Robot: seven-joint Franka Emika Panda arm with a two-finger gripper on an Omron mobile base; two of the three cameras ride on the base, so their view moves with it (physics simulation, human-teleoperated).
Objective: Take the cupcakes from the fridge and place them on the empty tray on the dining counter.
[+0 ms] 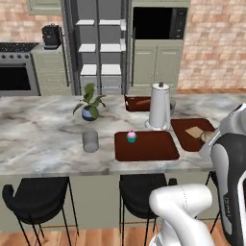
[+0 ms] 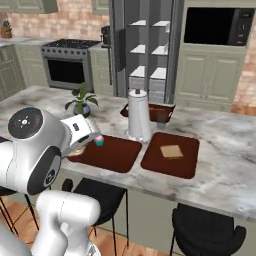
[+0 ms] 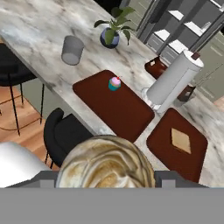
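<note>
My fingers clamp a swirl-frosted cupcake (image 3: 106, 162), carried over the dining counter's (image 1: 38, 134) stool-side edge because the tray (image 1: 146, 146) already bearing a pink-frosted cupcake (image 1: 131, 136) wants it.

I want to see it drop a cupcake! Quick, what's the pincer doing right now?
Pincer: closed around a cupcake with swirly tan frosting.

Access to the tray (image 1: 153, 149): most of its surface lies bare, with one cupcake (image 1: 131, 136) near its far edge. The paper-towel roll (image 1: 159, 107) stands just behind, a grey cup (image 1: 90, 141) left, a second tray (image 1: 192, 135) right; stools (image 1: 36, 197) stand below the counter (image 1: 38, 134).
</note>
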